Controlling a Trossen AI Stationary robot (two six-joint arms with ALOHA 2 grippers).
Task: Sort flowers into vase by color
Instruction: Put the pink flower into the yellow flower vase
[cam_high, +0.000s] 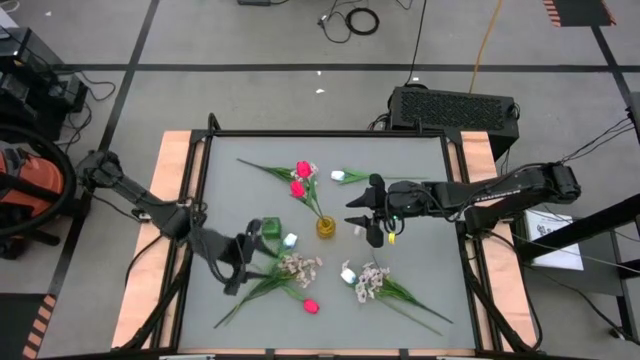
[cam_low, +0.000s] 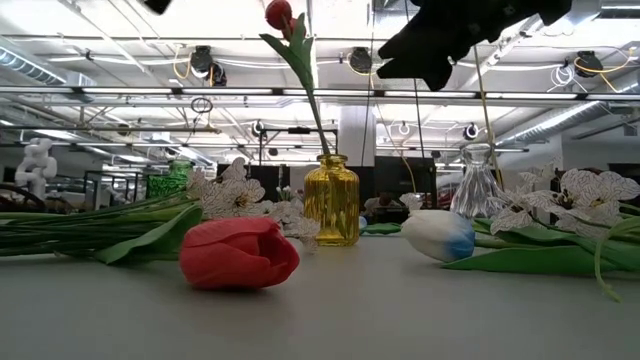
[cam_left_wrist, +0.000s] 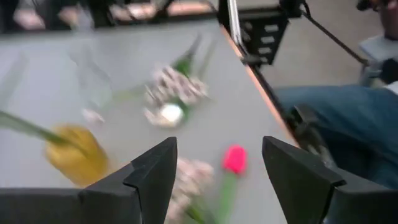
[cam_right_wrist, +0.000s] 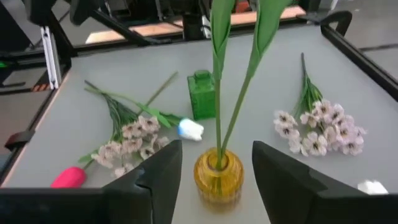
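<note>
A yellow vase (cam_high: 326, 227) (cam_right_wrist: 217, 177) holds two pink-red tulips (cam_high: 300, 178) upright by their stems (cam_right_wrist: 219, 93). My right gripper (cam_high: 355, 212) (cam_right_wrist: 216, 152) hovers open just right of this vase and above it, touching nothing. My left gripper (cam_high: 240, 265) (cam_left_wrist: 217, 168) is open over the near-left part of the table, beside a green vase (cam_high: 270, 229). Another pink-red tulip (cam_high: 310, 306) (cam_low: 238, 252) lies near the front edge. White tulips (cam_high: 290, 240) (cam_high: 348, 273) (cam_high: 338, 176) and pale blossom sprays (cam_high: 298, 266) (cam_high: 372, 283) lie flat on the table.
A clear glass vase (cam_low: 478, 185) stands right of the yellow one in the low view. Green stems and leaves (cam_high: 415, 305) spread toward the near edge. A raised black rim (cam_high: 330, 133) frames the grey table. A person's trouser leg (cam_left_wrist: 348, 118) shows beyond the table edge.
</note>
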